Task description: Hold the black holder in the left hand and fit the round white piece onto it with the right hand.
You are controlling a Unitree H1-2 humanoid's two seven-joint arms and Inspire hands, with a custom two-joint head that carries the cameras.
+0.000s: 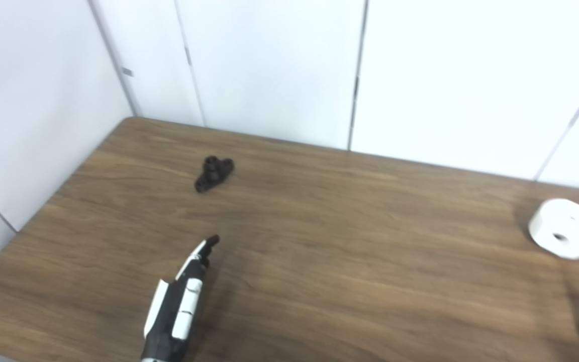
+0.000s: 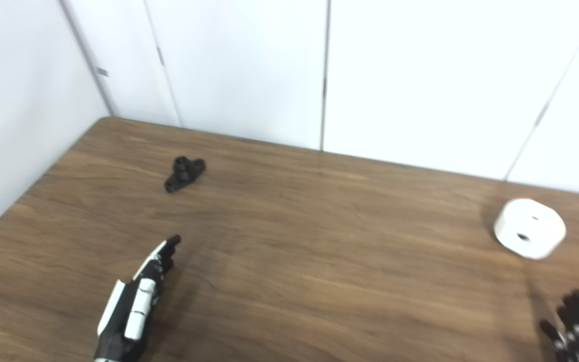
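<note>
Black holder [image 1: 213, 173]: lies on the counter [image 1: 319, 261] toward its far left, free of both hands — I read it as a small, irregular part with knobbed ends.
Round white piece [image 2: 529, 228]: rests flat at the counter's right edge, well apart from the holder, with a hole showing in its side wall.
Left robot hand [image 2: 131, 301]: empty, fingers extended and lying close together, pointing toward the holder but short of it.
Right robot hand [image 2: 573, 334]: only its dark fingertips show at the lower right corner, spread and holding nothing, near the white piece.
Step in hand: I judge it to be the left reach for the holder.
How I would do it: spread the fingers before arrival, come down over the holder's raised middle, and close so one end stays exposed — that end must receive the white piece.
Risk: a nudge could skid so light a part.
</note>
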